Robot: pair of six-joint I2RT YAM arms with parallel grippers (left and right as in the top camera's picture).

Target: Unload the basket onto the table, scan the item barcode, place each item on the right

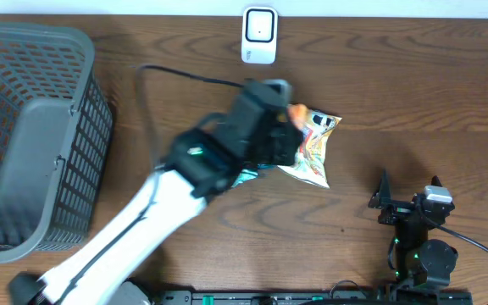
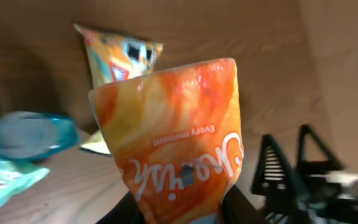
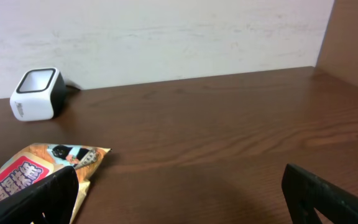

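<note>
The left gripper is pinching an orange snack bag. Its two dark fingers are close together, one on each side of the bag's bottom end. The bag sticks out from the jaws and fills most of the left wrist view. It is shiny and has white writing on it, which looks upside down from there.

From above, the left arm reaches from the near left to the middle of the table. Only a little bit of the orange bag shows past the gripper.

Just to the right of the gripper, a second snack bag with many colors lies flat on the table. A teal packet peeks out from under the arm on the near side.

The white scanner stands at the far edge of the table, past the gripper and apart from the orange bag.

A big gray basket sits at the far left.

The right gripper is at the near right, well apart from the bags. Its black fingers are spread wide and hold nothing.
</note>
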